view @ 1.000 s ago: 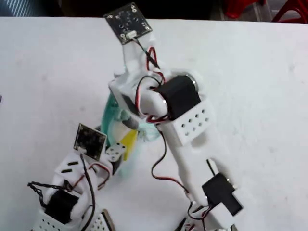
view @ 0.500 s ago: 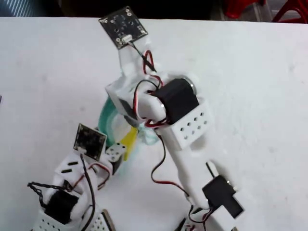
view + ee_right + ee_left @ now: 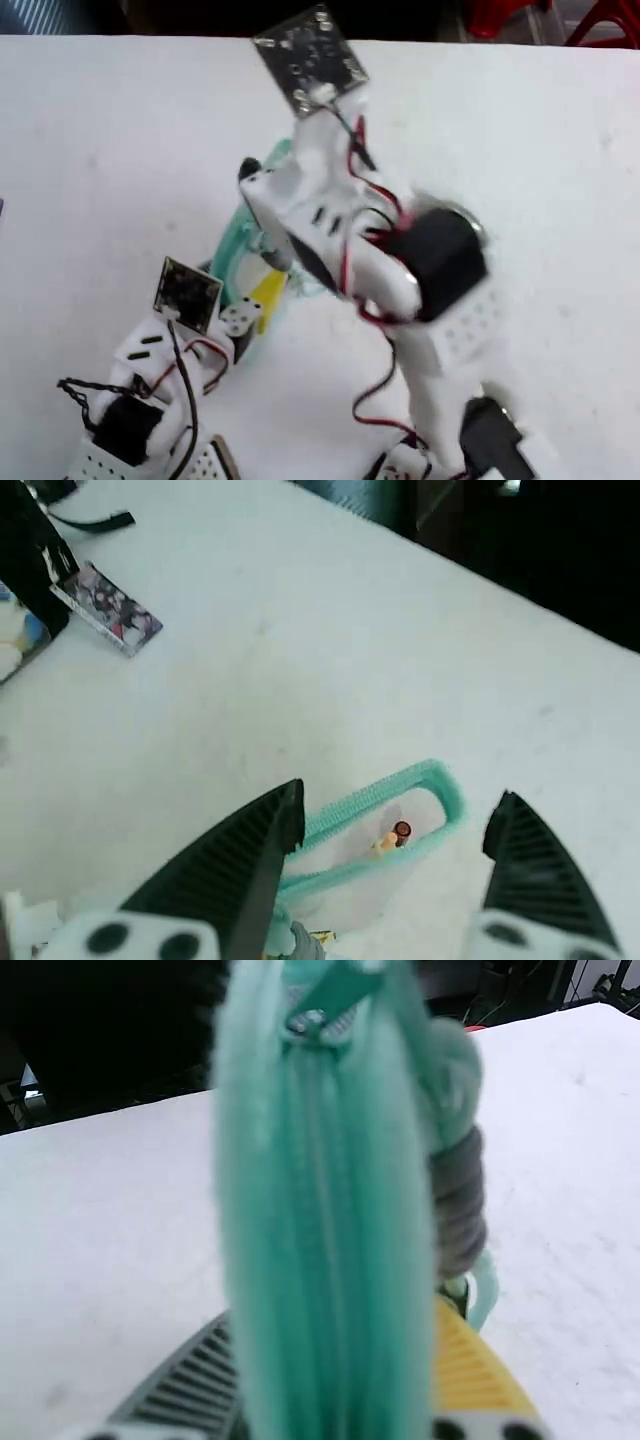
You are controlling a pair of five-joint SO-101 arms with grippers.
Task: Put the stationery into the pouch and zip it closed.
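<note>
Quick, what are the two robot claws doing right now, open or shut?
Left gripper: shut on the pouch.
Right gripper: open, holding nothing.

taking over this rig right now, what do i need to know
Left claw: shut on the pouch, holding it on edge.
Right claw: open, above the pouch's gaping end.
Stationery: one reddish tip shows inside through the gap.
Done: at least one item looks to be in.
Left: run the zip slider along and close the pouch.
</note>
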